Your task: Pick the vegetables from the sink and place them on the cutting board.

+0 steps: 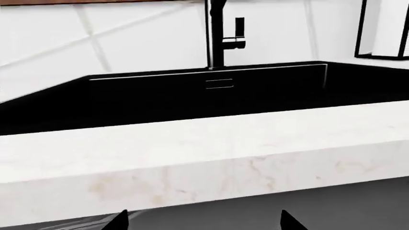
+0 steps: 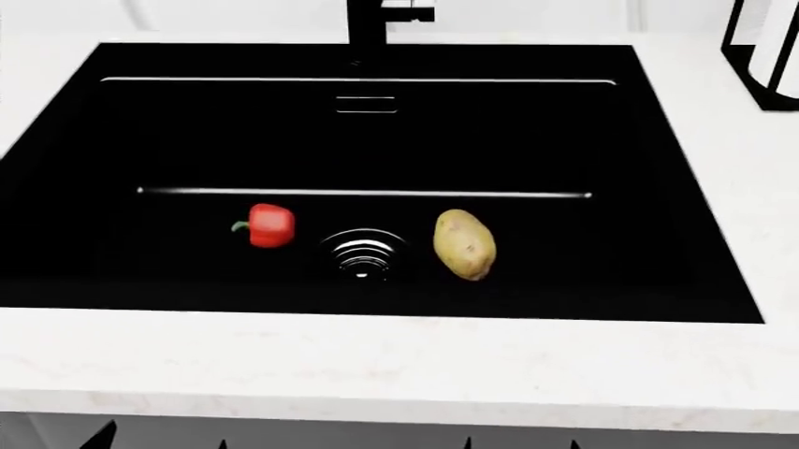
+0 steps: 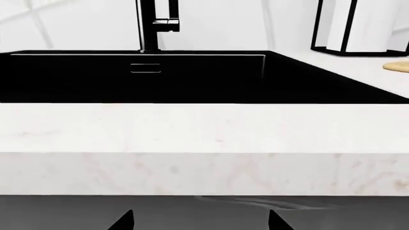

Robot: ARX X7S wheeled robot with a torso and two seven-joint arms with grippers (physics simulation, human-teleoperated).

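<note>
Down in the black sink (image 2: pixel 675 187) lie both vegetables. The bell pepper (image 2: pixel 268 225) is small, glossy red, its green stem pointing to nine o'clock; it sits at nine o'clock of the ringed drain (image 2: pixel 363 254). The potato (image 2: pixel 465 245) is larger, oval, tan-yellow and speckled, at three o'clock of the drain, just beside it. The faucet (image 2: pixel 374 23) stands at twelve o'clock. The left gripper (image 1: pixel 204 223) and the right gripper (image 3: pixel 199 221) hang low before the white counter (image 2: pixel 399 360), fingertips spread apart, holding nothing. A sliver of the cutting board (image 3: pixel 397 66) shows near the paper towel holder (image 3: pixel 351 26).
</note>
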